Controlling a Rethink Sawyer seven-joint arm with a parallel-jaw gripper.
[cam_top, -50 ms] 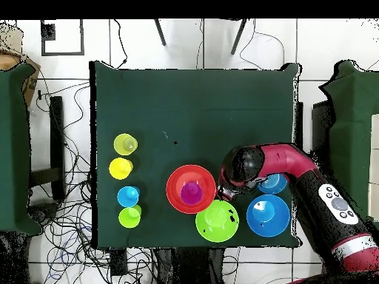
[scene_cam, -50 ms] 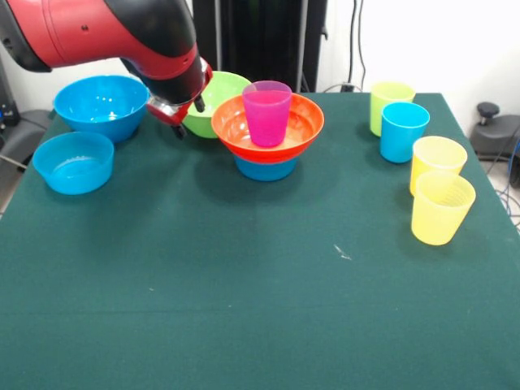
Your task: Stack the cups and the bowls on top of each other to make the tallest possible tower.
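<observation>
The hand [scene_cam, -50 ms: 177, 114] hangs beside the lime green bowl [scene_cam, -50 ms: 213, 103] near the tower [scene_cam, -50 ms: 267, 130], its grip open and empty.

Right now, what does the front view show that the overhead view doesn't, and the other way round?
Only the front view shows the small blue bowl beneath the orange bowl, and the other small blue bowl whole; from above the arm covers most of that one. Only the overhead view shows the arm running back to its base, and the cabled floor around the table. Both show the purple cup standing in the orange bowl, the green bowl, the large blue bowl and four cups in a row: green cup, blue cup, two yellow cups.
</observation>
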